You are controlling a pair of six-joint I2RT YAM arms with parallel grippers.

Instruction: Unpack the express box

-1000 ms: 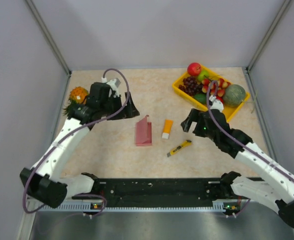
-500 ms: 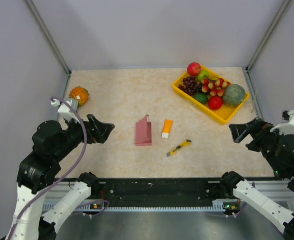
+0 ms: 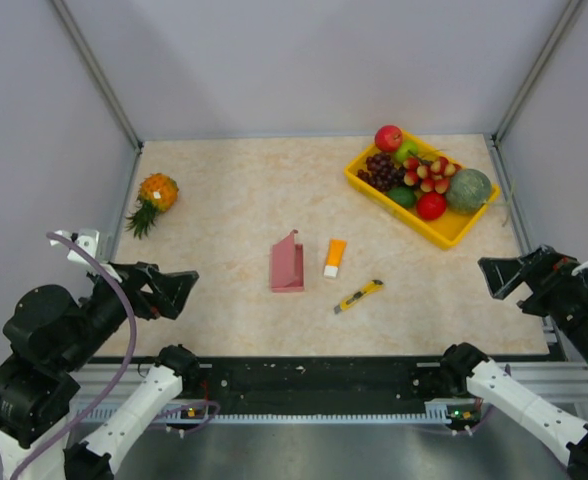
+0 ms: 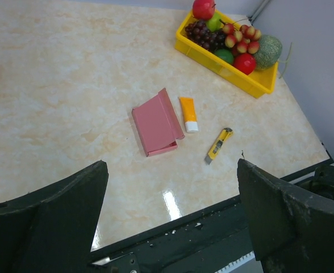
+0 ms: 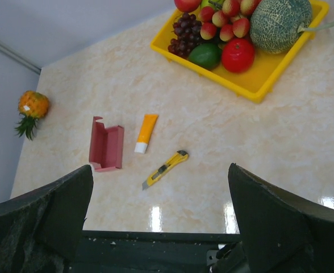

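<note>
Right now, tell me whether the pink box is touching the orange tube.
Apart. The right wrist view shows bare table between the pink box and the orange tube.

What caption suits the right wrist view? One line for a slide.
Open pink box lies beside the tube and knife, fruit tray beyond, seen between open fingers.

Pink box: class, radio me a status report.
Left tool, right tool open, empty. Box lies open, tube beside it, apart. Nothing blocking.
</note>
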